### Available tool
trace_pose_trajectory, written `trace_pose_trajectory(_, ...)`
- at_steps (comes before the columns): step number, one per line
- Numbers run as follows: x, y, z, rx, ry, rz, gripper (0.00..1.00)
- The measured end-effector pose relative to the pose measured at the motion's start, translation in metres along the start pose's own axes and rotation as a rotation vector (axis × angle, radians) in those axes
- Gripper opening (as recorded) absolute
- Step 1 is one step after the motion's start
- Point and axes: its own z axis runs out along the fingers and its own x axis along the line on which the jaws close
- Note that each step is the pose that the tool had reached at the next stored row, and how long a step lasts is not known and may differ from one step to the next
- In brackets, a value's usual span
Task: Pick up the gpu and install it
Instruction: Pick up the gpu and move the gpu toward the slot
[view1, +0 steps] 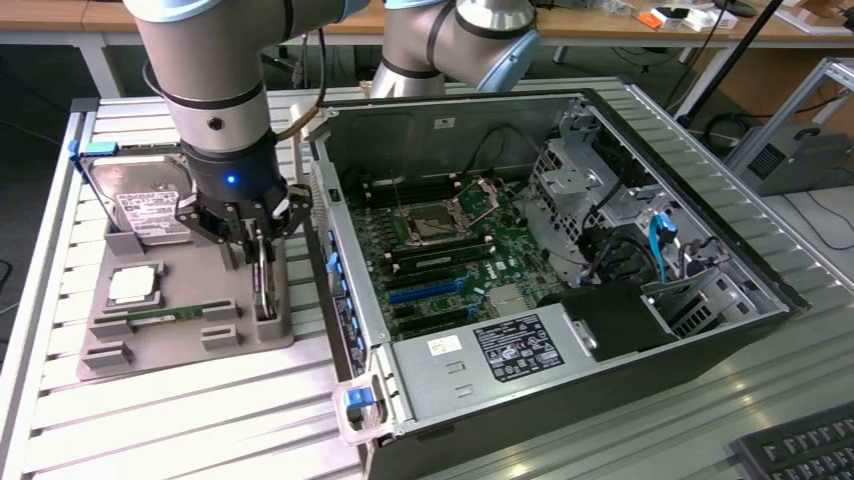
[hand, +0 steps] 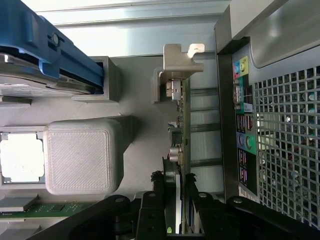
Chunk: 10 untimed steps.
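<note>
Pincer (hand: 174, 179) clamps the gpu (hand: 181, 122), on edge, lengthwise alongside the case (hand: 285, 125).

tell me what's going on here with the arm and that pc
The robot arm's gripper is down at the grey parts tray beside the open computer case. Its fingers are closed on either side of the gpu, which stands on edge in its tray slot, not yet in the case.
</note>
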Motion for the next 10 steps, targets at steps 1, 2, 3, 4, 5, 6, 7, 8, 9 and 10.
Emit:
trace_pose_trajectory(1,0.0,0.0,0.0,0.0,0.0,0.0,0.27)
trace_pose_trajectory(2,0.0,0.0,0.0,0.0,0.0,0.0,0.27)
trace_pose_trajectory(3,0.0,0.0,0.0,0.0,0.0,0.0,0.27)
trace_pose_trajectory(4,0.0,0.0,0.0,0.0,0.0,0.0,0.27)
trace_pose_trajectory(5,0.0,0.0,0.0,0.0,-0.0001,0.0,0.27)
trace_pose_trajectory(6,0.0,0.0,-0.0003,-0.0002,-0.0002,0.0,0.27)
trace_pose_trajectory(7,0.0,0.0,-0.0008,0.0,0.0,0.0,0.27)
trace_pose_trajectory(8,0.0,0.0,-0.0013,0.0001,0.0,0.0,0.27)
trace_pose_trajectory(9,-0.0001,0.0,-0.0036,0.0,0.0001,0.0,0.27)
trace_pose_trajectory(10,-0.0002,0.0,-0.0074,0.0,0.0,0.0,0.27)
